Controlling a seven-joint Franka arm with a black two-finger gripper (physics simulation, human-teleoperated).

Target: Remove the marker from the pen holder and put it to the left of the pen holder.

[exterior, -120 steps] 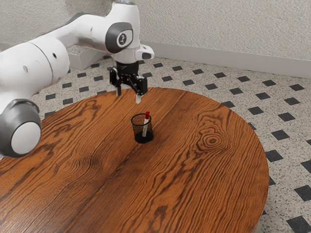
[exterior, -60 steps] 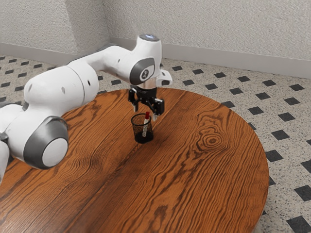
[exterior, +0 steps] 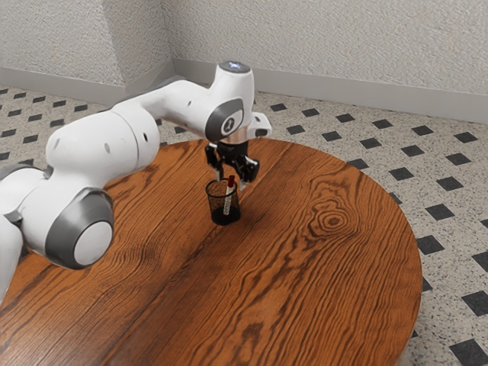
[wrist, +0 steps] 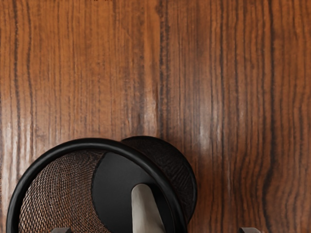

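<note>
The marker leans inside the pen holder, ungrasped, while your gripper, fingers wide apart, now sits lower at the pen holder's rim than a moment ago, likely leaving you final alignment before closing.

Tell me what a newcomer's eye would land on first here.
Probably the big white arm, reaching in from the exterior view's left, its black gripper open over the pen holder. Next, the red-capped marker standing in that dark mesh cup, then the boldly grained round wooden table beneath.
</note>
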